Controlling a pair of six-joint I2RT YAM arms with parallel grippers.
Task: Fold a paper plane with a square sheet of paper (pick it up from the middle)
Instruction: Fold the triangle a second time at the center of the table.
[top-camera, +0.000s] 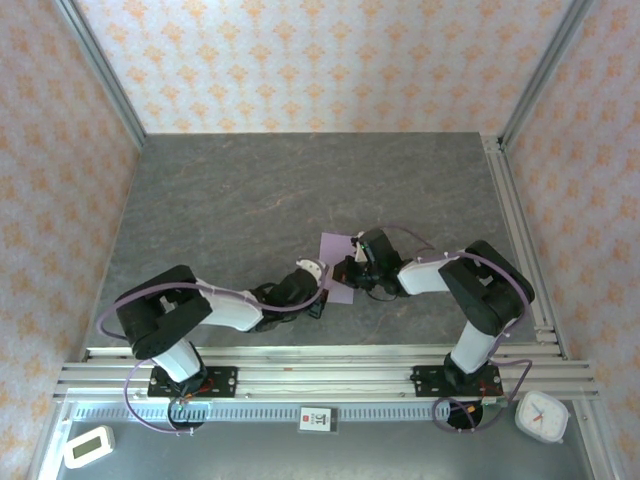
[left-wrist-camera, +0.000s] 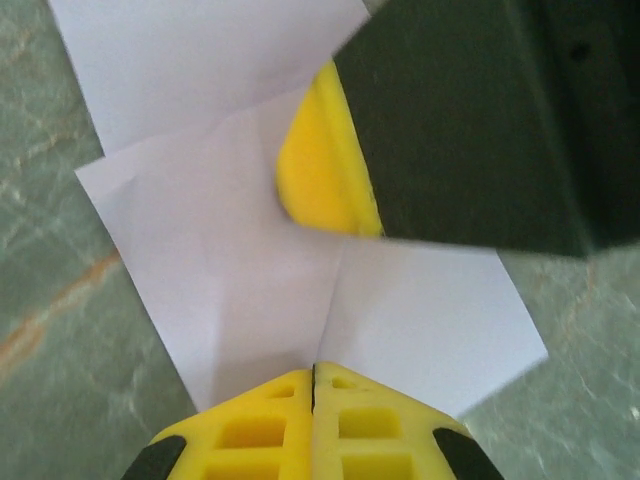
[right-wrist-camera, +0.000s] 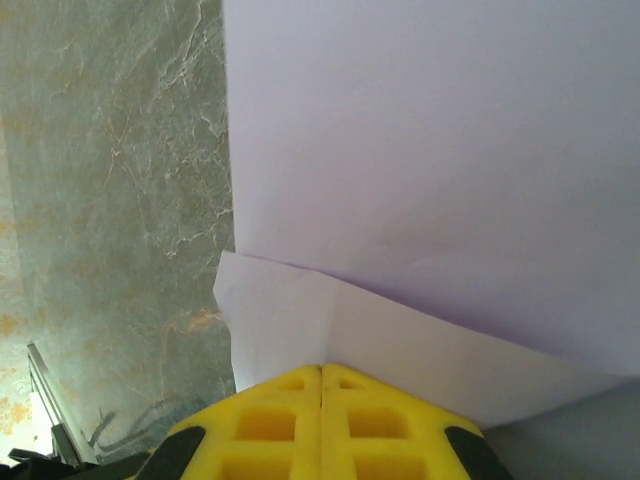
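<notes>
The square sheet of paper (top-camera: 333, 247) lies partly folded on the grey table, pale lilac with creases. Both grippers meet over it. My left gripper (top-camera: 318, 273) is shut, and in the left wrist view its yellow tips (left-wrist-camera: 313, 372) rest on the near edge of the sheet of paper (left-wrist-camera: 230, 250), right at a crease. Across from it, a yellow finger (left-wrist-camera: 315, 170) of the right gripper presses on the sheet. My right gripper (top-camera: 351, 269) is also shut, its tips (right-wrist-camera: 321, 370) on an upper layer while a big part of the paper (right-wrist-camera: 430, 140) lies beneath. I cannot tell whether either gripper pinches paper.
The grey marbled table top (top-camera: 250, 200) stretches away to the patterned walls. An aluminium rail (top-camera: 520, 230) runs along the right side and another (top-camera: 320, 362) along the front. A white clock (top-camera: 541, 415) and a small white device (top-camera: 88, 446) sit beyond the front rail.
</notes>
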